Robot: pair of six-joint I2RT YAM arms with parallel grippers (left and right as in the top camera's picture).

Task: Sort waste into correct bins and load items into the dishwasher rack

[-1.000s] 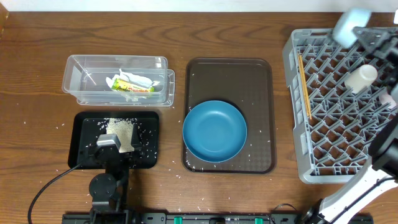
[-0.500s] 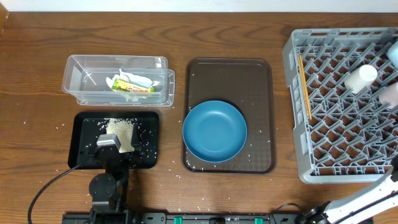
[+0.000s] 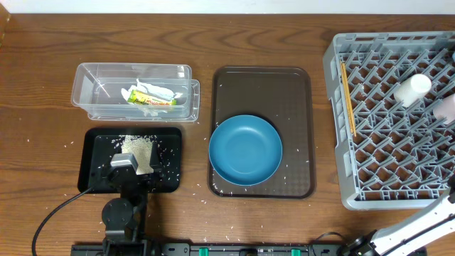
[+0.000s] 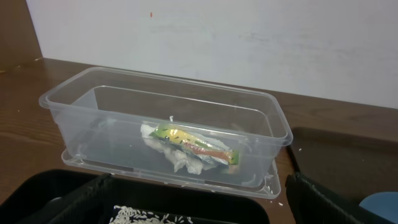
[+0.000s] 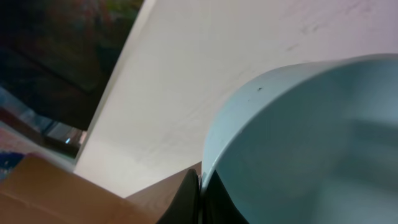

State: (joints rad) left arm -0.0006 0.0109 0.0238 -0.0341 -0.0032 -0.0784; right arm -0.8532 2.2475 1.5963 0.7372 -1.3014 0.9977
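right gripper [image 5: 199,190]: clenched on light-blue cup [image 5: 298,143] rim, likely for racking | left gripper [image 3: 132,165]: released above rice [image 3: 140,148] in black tray [image 3: 96,178] | wrapper [image 3: 151,98]: binned in clear container [image 3: 82,87]

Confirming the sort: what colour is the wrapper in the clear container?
Yellow-green wrapper, best in the left wrist view.

tabletop [image 3: 39,163] bare left of clear container [image 3: 79,92] | narrow lane between container and brown tray [image 3: 263,89] | left gripper [image 4: 198,186] blocks black tray's [image 3: 89,160] near half | dark-blue bowl [image 3: 245,150] fills brown tray's near half | rack [image 3: 384,167]: chopsticks [image 3: 348,99] left, white cup [image 3: 413,89], pink cup [image 3: 446,109] right, middle cells free
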